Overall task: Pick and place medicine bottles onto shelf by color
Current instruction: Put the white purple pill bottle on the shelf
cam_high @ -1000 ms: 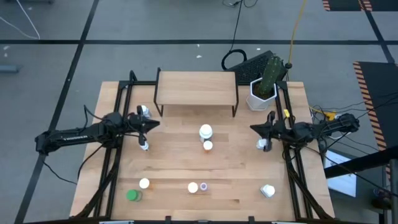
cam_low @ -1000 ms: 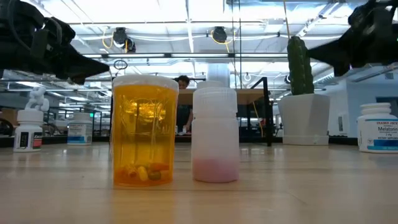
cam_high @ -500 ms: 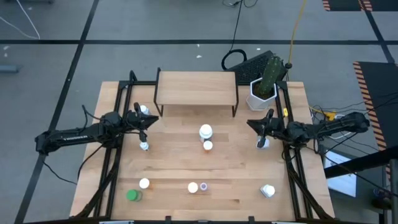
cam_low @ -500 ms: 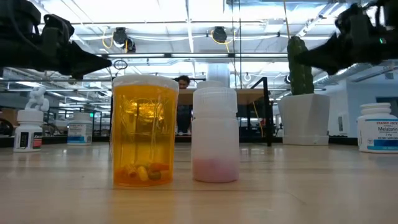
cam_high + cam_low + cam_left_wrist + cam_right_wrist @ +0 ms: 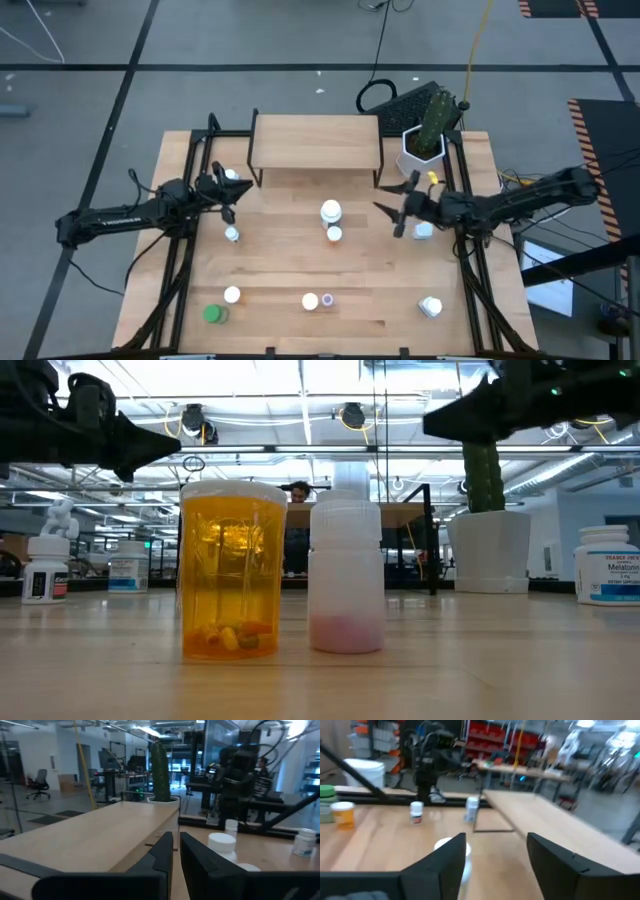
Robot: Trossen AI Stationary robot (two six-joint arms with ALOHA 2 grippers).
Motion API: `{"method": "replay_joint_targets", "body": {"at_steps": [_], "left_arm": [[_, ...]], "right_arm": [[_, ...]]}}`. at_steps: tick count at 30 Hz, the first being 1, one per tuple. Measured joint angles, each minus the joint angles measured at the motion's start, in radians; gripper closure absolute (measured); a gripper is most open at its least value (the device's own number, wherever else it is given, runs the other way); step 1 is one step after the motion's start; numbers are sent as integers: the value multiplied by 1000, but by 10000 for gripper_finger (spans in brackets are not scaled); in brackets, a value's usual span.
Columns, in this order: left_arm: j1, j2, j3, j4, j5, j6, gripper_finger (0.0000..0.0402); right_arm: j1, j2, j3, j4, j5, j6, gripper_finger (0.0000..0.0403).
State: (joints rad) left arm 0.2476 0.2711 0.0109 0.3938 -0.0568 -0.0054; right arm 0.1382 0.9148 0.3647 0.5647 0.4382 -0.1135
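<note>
1. Low light-wood shelf (image 5: 315,142) bare; white-capped medicine bottles (image 5: 330,212) sit before it.
2. Right gripper (image 5: 392,209) spread, empty, near them.
3. Left gripper (image 5: 228,188) closed, empty.
4. Risk: fingers toppling clustered bottles.

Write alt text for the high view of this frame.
Seen from above, two dark arms reach inward over a wooden table, the right hand open near two central bottles, the left hand shut. The shelf at the back is bare.

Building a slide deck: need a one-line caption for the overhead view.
Both arms reach inward over scattered medicine bottles, the right gripper open near the empty shelf, the left gripper nearly shut beside it.
</note>
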Motion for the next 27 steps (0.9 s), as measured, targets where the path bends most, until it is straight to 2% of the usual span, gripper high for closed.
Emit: {"method": "replay_joint_targets", "body": {"at_steps": [3, 6, 13, 17, 20, 24, 27], "left_arm": [[0, 12, 0, 42, -25, 4, 364], [0, 26, 0, 57, -47, -19, 364], [-10, 92, 0, -70, -39, -117, 364], [-13, 146, 0, -62, -48, -87, 364], [-12, 186, 0, 2, -49, -31, 361], [-12, 231, 0, 28, -49, -30, 329], [-11, 264, 0, 26, -88, -30, 295]], "right_arm": [[-13, 82, 85, -119, -68, 60, 173], [-28, 162, 157, -155, -115, 53, 158], [-123, 336, 345, -293, -310, 32, 125], [-181, 414, 436, -303, -376, 71, 104], [-218, 442, 495, -311, -478, 100, 92], [-250, 489, 519, -304, -570, 106, 78], [-257, 532, 519, -299, -573, 80, 71]]}}
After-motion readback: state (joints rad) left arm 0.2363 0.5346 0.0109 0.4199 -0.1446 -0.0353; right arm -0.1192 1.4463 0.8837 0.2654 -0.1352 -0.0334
